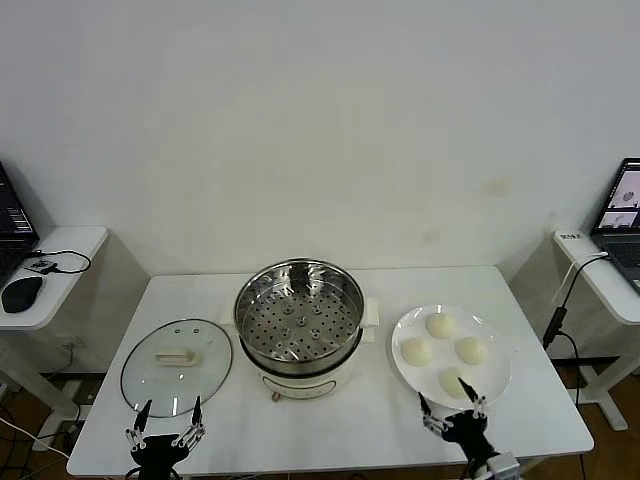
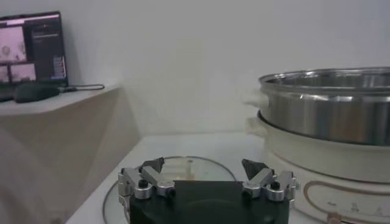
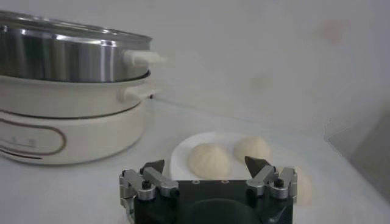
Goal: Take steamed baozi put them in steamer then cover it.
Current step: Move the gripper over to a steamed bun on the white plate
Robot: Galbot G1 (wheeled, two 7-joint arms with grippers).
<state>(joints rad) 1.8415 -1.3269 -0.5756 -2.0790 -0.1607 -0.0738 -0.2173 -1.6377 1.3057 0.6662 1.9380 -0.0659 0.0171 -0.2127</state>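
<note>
While both arms sit low at the near edge of the white table [image 1: 330,440], the left gripper [image 1: 170,408] hangs with its jaws spread wide and nothing between them, just short of the near rim of the cover [image 1: 177,366]. In the left wrist view the same gripper [image 2: 204,165] shows its two dark fingertips well apart, with the glass cover [image 2: 183,164] lying flat on the table right beyond them. The cover's cream handle [image 1: 178,356] sits at its centre.

The right gripper [image 1: 452,406] also stands wide open and empty, at the near edge of the white plate [image 1: 405,330]. From the right wrist its fingertips [image 3: 154,165] frame the plate [image 3: 183,152] and the steamed baozi [image 3: 209,160] lying on it.

Four steamed baozi [image 1: 441,325] rest on the plate, apart from one another, the nearest one just beyond the right gripper.

Between cover and plate stands the steamer [image 1: 298,318], uncovered, its perforated tray bare. In the wrist views its steel wall [image 2: 329,103] rises above the cream base [image 3: 73,122].

Side desks with laptops [image 1: 625,215] flank the table.
</note>
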